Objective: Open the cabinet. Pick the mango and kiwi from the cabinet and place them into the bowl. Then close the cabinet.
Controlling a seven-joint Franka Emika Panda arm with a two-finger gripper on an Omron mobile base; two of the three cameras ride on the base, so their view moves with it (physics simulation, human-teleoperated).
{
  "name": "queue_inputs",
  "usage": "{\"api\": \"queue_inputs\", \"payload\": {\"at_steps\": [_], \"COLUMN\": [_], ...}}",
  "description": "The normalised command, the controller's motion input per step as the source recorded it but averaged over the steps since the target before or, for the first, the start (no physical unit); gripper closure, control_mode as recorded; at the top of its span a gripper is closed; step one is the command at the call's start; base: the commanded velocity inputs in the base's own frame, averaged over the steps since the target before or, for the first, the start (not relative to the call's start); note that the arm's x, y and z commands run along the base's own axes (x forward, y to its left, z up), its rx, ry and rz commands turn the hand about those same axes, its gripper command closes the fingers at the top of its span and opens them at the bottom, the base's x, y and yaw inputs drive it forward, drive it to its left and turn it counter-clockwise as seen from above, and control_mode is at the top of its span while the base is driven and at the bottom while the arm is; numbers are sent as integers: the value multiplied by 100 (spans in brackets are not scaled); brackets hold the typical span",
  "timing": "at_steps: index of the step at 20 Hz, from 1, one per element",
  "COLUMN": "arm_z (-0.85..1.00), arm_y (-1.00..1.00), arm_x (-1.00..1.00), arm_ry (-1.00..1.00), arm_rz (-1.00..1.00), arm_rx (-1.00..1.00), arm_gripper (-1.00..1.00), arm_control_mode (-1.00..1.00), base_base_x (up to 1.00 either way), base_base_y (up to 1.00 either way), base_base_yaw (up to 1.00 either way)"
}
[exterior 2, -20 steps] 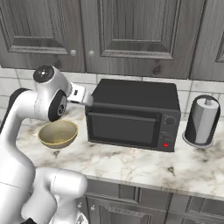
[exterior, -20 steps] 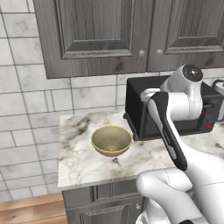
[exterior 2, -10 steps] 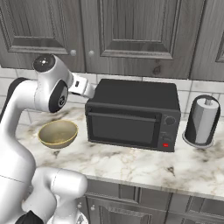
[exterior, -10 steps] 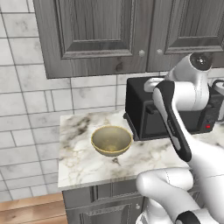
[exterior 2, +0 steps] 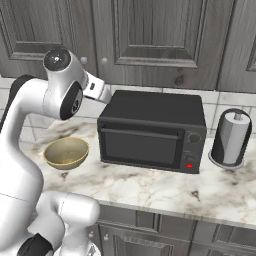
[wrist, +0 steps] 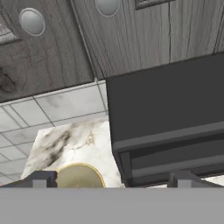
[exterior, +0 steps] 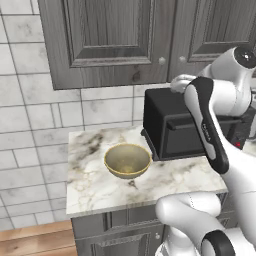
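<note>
Dark grey wood-grain marked the cabinet (exterior: 120,40), whose two raised-panel doors were both shut, so the mango and kiwi presumably lay hidden behind them. The small round knobs (wrist: 31,22) sat close together near the lower inner corners of the doors, one either side of the seam. The pincer (wrist: 111,179) stood wide open with nothing between its tips, raised above the marble desk (exterior: 95,190) and aimed up toward the knobs, a pose that suited an approach to a door handle; the opening step was judged not yet begun. The tan-gold bowl (exterior: 127,160) rested empty on the desk just beside the left side of the black toaster oven (exterior 2: 152,131), below the cabinet doors, where fruit taken out could be lowered a short way. A grey paper-towel holder (exterior 2: 231,139) stood apart on the far side of the oven. The oven's top lay near the line of reach, so clearance above it would matter.
</note>
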Motion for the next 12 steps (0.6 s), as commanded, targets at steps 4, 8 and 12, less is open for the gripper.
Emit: {"api": "queue_inputs", "payload": {"at_steps": [4, 8, 12], "arm_z": [30, 26, 26], "arm_y": [0, 0, -3], "arm_x": [0, 0, 0], "arm_ry": [-9, -2, -1], "arm_rz": [-3, -2, 0], "arm_rx": [3, 4, 5], "arm_gripper": [-100, -100, -100], "arm_control_mode": [-100, -100, -100], "base_base_x": [0, 0, 0], "base_base_y": [0, 0, 0], "base_base_yaw": [0, 0, 0]}}
